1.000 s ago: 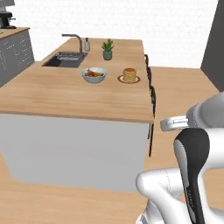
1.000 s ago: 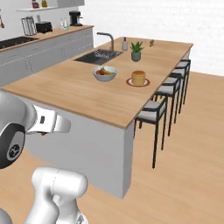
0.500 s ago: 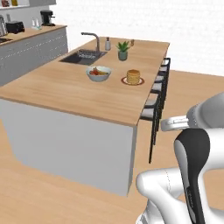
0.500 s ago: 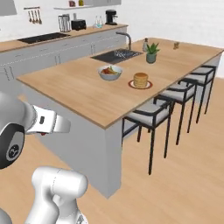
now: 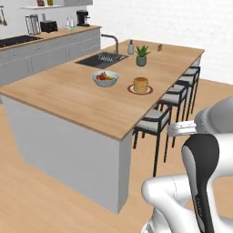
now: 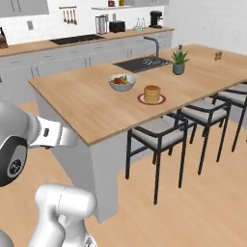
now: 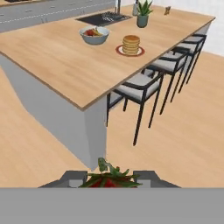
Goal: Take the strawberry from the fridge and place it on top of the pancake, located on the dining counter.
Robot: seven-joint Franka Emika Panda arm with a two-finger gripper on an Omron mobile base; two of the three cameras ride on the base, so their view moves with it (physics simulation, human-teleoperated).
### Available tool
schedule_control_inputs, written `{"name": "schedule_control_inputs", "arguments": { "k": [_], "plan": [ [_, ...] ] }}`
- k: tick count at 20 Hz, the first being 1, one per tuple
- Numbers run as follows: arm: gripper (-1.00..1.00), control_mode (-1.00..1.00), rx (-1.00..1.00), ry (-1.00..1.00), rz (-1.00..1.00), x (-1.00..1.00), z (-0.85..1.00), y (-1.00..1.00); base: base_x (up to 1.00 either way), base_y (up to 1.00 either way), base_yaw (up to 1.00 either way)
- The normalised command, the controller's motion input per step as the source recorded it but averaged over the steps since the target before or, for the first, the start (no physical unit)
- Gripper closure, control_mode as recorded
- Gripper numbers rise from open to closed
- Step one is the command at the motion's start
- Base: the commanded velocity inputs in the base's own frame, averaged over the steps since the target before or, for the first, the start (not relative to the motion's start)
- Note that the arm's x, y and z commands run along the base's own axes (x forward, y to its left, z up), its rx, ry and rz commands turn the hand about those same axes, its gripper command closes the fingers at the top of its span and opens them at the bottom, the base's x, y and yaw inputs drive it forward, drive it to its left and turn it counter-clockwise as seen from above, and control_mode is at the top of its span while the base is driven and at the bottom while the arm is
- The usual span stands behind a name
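In the hand view my gripper [image 7: 109,178] is shut on the strawberry [image 7: 108,176]; its green leaves and red flesh sit between the two dark fingertips, low in the picture. The pancake [image 5: 140,84] [image 6: 152,93] [image 7: 131,44] is a short golden stack on a red-rimmed plate, near the stool side of the light-wood dining counter [image 5: 77,98] [image 6: 87,103] [image 7: 52,57]. The gripper hangs well short of the counter, over the wooden floor off its near corner. The fridge is out of view.
A white fruit bowl [image 5: 105,78] [image 6: 121,82] [image 7: 94,35] stands beside the pancake. Behind it are a dark sink with faucet [image 5: 101,59] [image 6: 143,62] and a potted plant [image 5: 141,55] [image 6: 179,61]. Black stools [image 5: 154,125] [image 6: 157,135] [image 7: 135,89] line the counter's side. A wall counter [image 6: 91,48] runs behind.
The whole scene has shifted as the base drives and turns: the counter's near corner now lies more to the left and the stools have come into fuller view. The grip on the strawberry is unchanged.
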Motion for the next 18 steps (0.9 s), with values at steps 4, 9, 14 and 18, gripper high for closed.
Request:
{"name": "schedule_control_inputs", "arguments": {
  "k": [4,9,14,18],
  "plan": [
    [1.0,1.0,0.0,0.0,0.0,0.0,0.0,0.0,0.47,-1.0,0.39],
    [1.0,1.0,0.0,0.0,0.0,0.0,0.0,0.0,0.48,-1.0,0.39],
    [1.0,1.0,0.0,0.0,0.0,0.0,0.0,0.0,0.3,-0.95,0.5],
    [1.0,1.0,0.0,0.0,0.0,0.0,0.0,0.0,0.13,-0.91,0.55]
  ]
}}
